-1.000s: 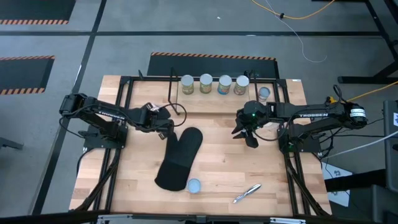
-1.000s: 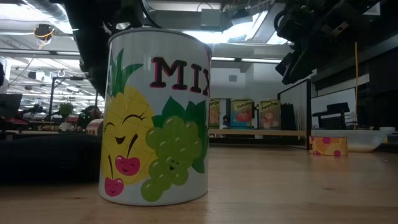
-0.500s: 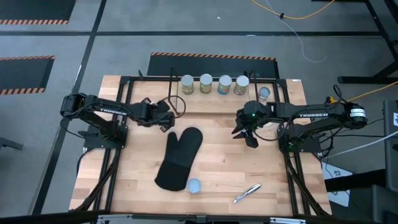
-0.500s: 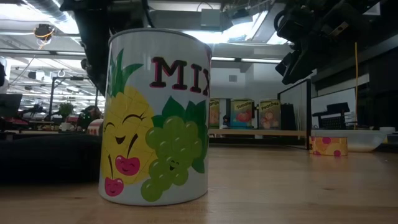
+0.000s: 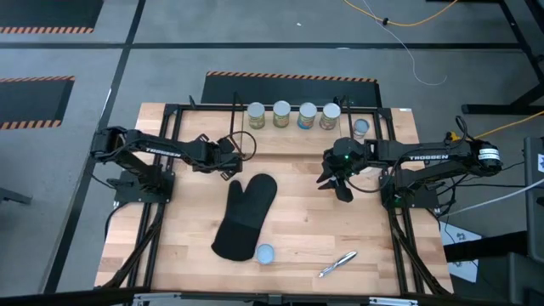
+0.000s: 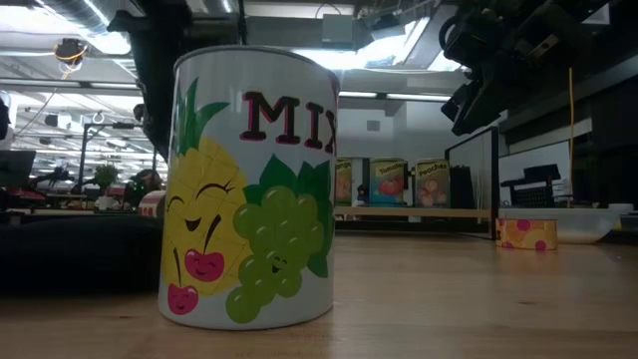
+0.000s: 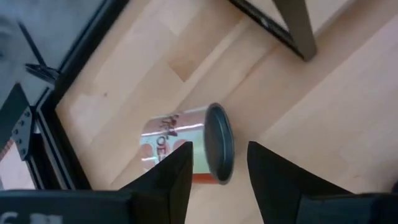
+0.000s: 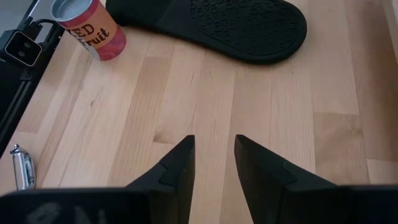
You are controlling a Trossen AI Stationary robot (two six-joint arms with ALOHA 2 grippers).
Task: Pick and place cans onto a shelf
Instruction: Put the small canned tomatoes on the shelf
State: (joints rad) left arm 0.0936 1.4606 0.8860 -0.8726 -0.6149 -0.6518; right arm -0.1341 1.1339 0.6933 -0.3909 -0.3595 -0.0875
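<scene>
The left gripper [image 7: 217, 165], fingers spread, hovers short of a tipped red-labelled tin can [image 7: 186, 144] to align its grasp. The right gripper [image 8: 214, 163], parted and empty, waits above the wooden worktop [image 8: 280, 112].

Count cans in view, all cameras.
7. Four small cylindrical cans atop the black-rod wooden shelf, one beside its right end, one by the black mitt, one lying before the left pincer. More may hide.

Grey floor [image 5: 170, 34] with hazard-striped mats [image 5: 34, 89] — yellow cable [image 5: 399, 19], bright ceiling lights [image 6: 100, 12]
</scene>
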